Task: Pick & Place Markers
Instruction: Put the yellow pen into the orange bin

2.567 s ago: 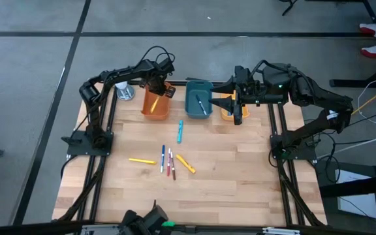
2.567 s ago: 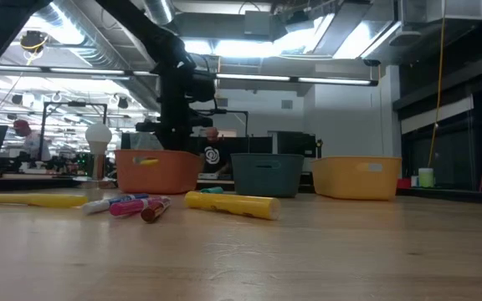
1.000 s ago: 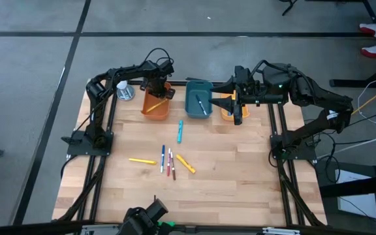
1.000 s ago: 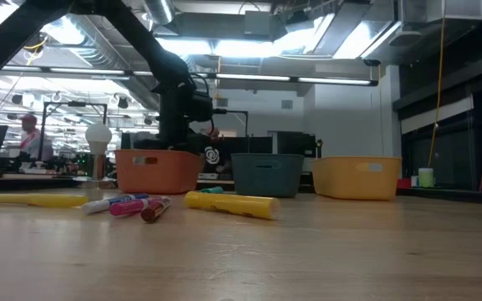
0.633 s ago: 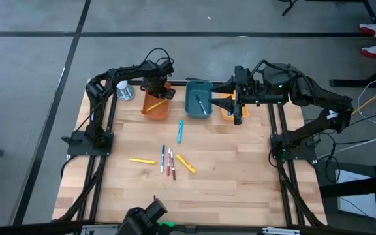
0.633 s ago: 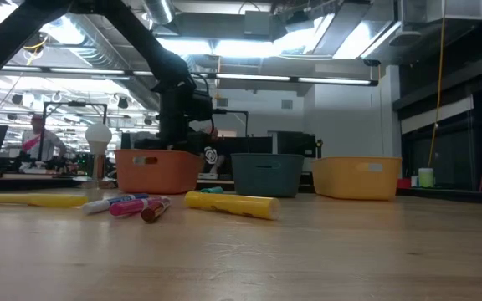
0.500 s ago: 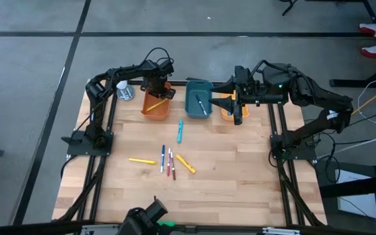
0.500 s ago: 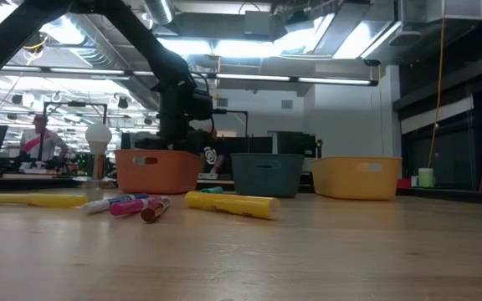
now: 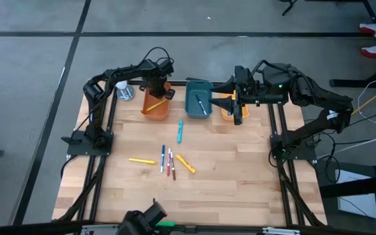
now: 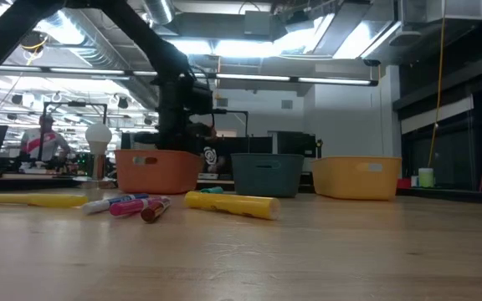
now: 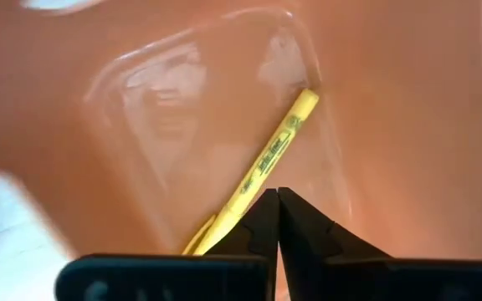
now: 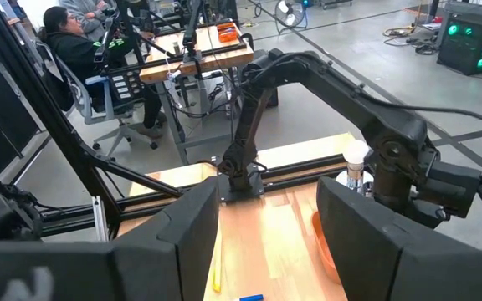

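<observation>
Barely shifted, left gripper (image 11: pixel 276 219) hangs pinched together over orange bin (image 9: pixel 155 104); right gripper (image 12: pixel 268 238) spread.

Wooden bench (image 9: pixel 227 176) carries three bins along the far edge: orange bin (image 9: pixel 155 104), teal bin (image 9: pixel 198 98) in the middle, yellow bin (image 10: pixel 357 178). White-capped jar (image 9: pixel 125 91) beside the orange bin. Seated person (image 12: pixel 78 46) in the room beyond.

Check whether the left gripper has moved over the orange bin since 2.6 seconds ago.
Yes, slightly. In the high view the left gripper has shifted a little toward the orange bin's near side. It hangs over the bin, jaws shut, above the yellow marker inside.
</observation>
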